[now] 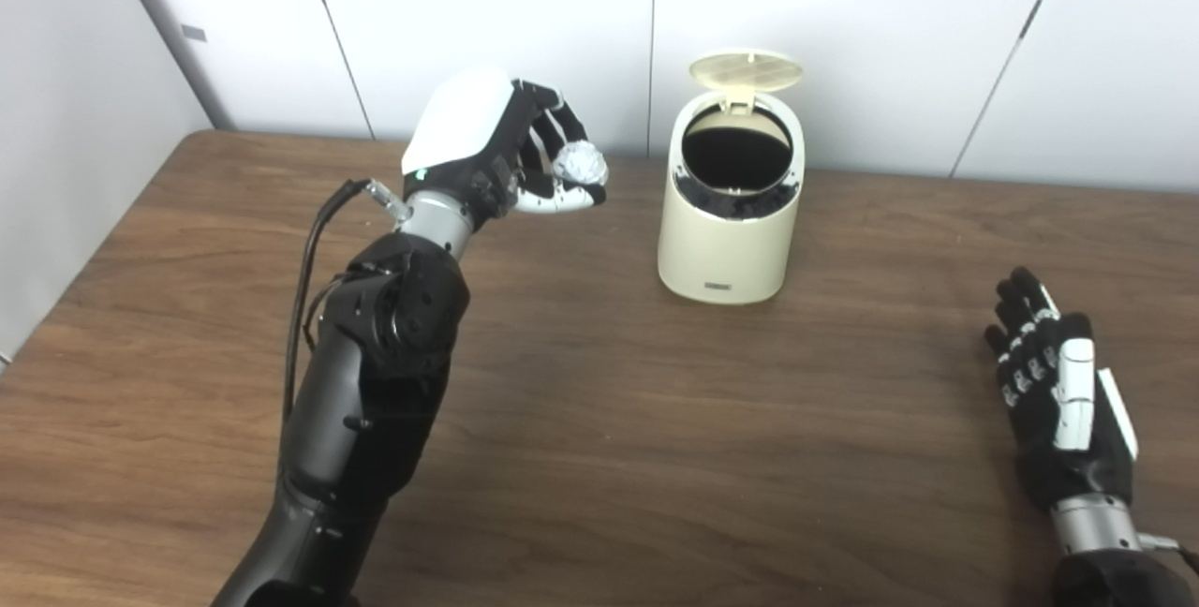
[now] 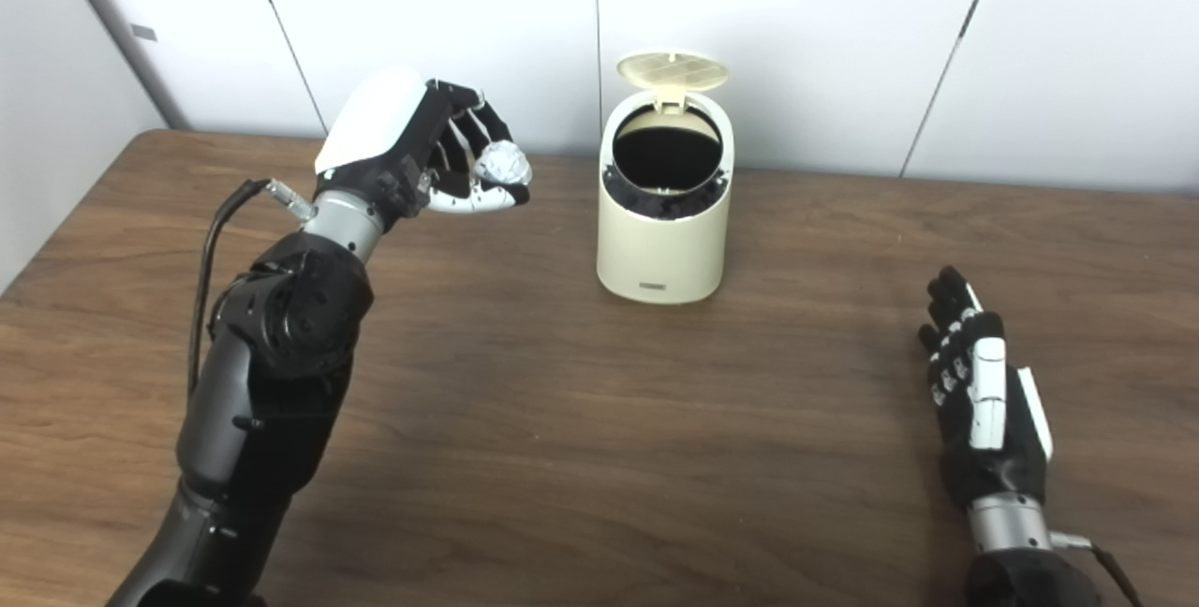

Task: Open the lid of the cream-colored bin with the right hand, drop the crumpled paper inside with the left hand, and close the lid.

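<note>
The cream-colored bin stands upright near the table's far edge, its round lid tipped up and open, the dark inside showing. My left hand is raised above the table, left of the bin, shut on a crumpled paper ball held between fingers and thumb. My right hand lies low over the table at the front right, fingers straight and apart, holding nothing. The same scene shows in the right eye view, with the bin, the paper ball and the right hand.
The brown wooden table fills the view. White wall panels stand right behind its far edge. A black cable loops beside my left forearm.
</note>
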Robot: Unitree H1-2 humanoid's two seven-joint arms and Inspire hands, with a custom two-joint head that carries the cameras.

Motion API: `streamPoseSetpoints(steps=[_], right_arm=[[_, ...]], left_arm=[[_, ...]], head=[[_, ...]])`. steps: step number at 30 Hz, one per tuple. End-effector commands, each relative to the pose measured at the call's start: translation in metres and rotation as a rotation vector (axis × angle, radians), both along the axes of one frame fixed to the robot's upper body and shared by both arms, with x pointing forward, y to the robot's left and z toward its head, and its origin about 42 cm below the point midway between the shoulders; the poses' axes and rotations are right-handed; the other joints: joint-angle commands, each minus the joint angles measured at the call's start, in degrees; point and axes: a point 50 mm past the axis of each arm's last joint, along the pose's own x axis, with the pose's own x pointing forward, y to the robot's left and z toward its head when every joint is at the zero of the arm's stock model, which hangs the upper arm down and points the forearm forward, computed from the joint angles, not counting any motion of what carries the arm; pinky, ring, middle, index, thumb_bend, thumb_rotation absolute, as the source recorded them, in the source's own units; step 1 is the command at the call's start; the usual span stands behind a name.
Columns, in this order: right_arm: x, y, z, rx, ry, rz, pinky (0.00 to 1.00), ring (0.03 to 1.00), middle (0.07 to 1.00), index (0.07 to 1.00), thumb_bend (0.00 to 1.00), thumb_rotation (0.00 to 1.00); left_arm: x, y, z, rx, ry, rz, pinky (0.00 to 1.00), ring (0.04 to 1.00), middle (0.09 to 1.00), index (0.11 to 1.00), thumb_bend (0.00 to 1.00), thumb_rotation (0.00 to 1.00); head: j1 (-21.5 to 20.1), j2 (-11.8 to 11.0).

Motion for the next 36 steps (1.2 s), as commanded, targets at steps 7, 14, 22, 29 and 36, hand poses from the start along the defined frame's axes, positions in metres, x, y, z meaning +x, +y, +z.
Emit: streamPoseSetpoints(steps=[7, 14, 22, 29, 36], right_arm=[[-0.005, 0.016, -0.015, 0.080, 0.016, -0.012, 1.00, 1.000, 0.950, 0.939, 0.48, 1.00], [-0.004, 0.018, -0.014, 0.083, 0.010, -0.008, 1.00, 1.000, 0.954, 0.938, 0.48, 1.00], [-0.003, 0.016, -0.016, 0.085, 0.013, -0.012, 1.00, 1.000, 0.953, 0.936, 0.50, 0.99], [-0.004, 0.016, -0.017, 0.091, 0.013, -0.015, 1.00, 1.000, 0.948, 0.936, 0.49, 0.99], [-0.002, 0.015, -0.018, 0.100, 0.015, -0.025, 1.00, 0.999, 0.946, 0.931, 0.49, 0.97]], left_arm=[[0.017, -0.022, 0.027, 0.023, -0.112, -0.037, 0.41, 0.380, 0.449, 0.523, 0.47, 0.00], [0.032, -0.040, 0.030, -0.005, -0.108, -0.084, 0.33, 0.409, 0.502, 0.497, 0.47, 0.00], [0.048, -0.066, 0.040, 0.000, -0.118, -0.121, 0.35, 0.376, 0.473, 0.511, 0.47, 0.00], [0.058, -0.084, 0.038, 0.006, -0.116, -0.138, 0.32, 0.392, 0.460, 0.508, 0.47, 0.00], [0.066, -0.098, 0.039, 0.018, -0.115, -0.145, 0.37, 0.408, 0.483, 0.495, 0.48, 0.00]], head=[[-1.2, -0.4], [-0.9, -0.3], [-1.1, -0.3], [-1.0, -0.3], [-1.0, -0.4]])
